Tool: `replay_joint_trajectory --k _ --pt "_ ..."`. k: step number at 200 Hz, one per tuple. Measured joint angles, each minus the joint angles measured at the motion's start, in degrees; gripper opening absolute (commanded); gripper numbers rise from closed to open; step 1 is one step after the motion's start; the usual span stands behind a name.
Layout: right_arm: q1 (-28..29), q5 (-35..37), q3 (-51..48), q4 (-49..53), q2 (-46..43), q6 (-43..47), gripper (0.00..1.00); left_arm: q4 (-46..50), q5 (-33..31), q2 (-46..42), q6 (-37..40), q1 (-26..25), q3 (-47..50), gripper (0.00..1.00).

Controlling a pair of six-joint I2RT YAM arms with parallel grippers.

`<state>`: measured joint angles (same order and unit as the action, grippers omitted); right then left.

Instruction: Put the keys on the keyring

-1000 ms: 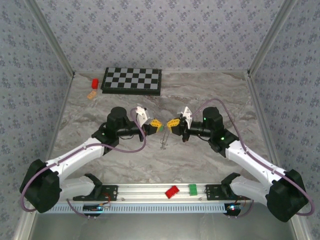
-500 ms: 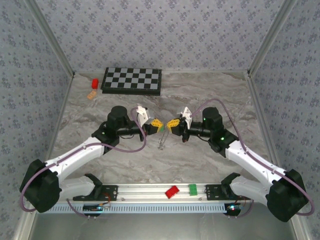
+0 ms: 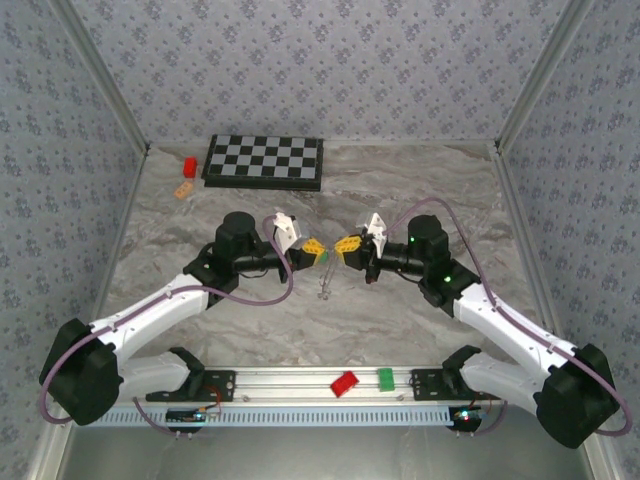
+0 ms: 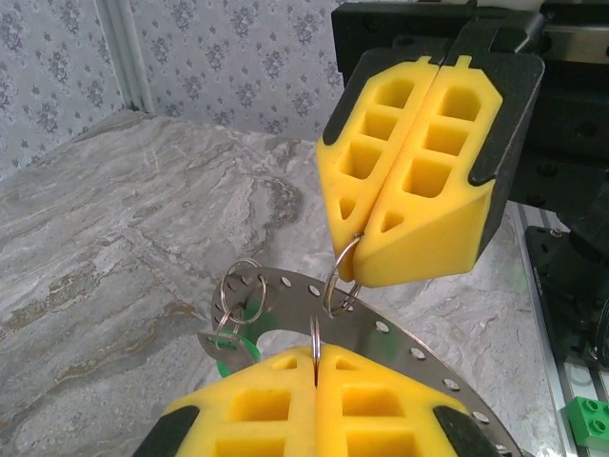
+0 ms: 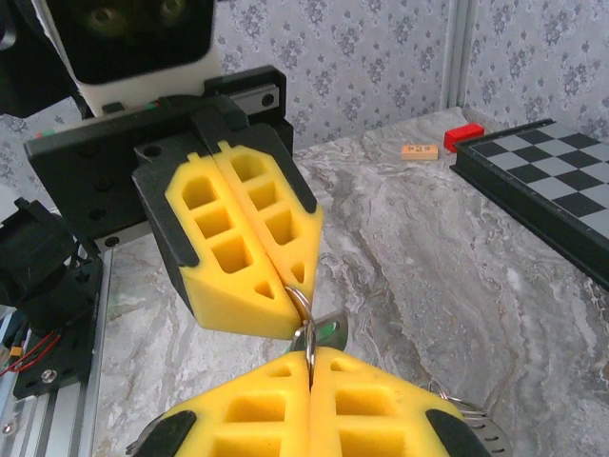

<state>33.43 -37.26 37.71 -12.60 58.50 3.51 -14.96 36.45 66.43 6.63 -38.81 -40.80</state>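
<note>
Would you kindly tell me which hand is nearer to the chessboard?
Left. The left hand sits in front of the chessboard, off its right end; the right hand is farther to the right.

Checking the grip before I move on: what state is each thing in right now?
left gripper: shut on a wire loop at the keyring.
right gripper: shut on a second wire loop that passes through the keyring.
keyring: held in the air, tilted.
key: green head hanging below the keyring's end.
</note>
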Motion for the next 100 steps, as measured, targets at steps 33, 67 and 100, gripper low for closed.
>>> replay_joint_trajectory --k 33,67,100 --pt "0.0 0.0 0.0 0.0 0.1 0.0 0.00 0.0 0.3 0.0 0.0 0.0 0.0 0.00" --pt "0.0 0.0 0.0 0.0 0.3 0.0 0.00 0.1 0.4 0.0 0.0 0.0 -0.2 0.00" --pt "0.0 -0.1 0.0 0.1 0.6 0.0 0.00 0.3 0.9 0.0 0.0 0.0 -0.7 0.00"
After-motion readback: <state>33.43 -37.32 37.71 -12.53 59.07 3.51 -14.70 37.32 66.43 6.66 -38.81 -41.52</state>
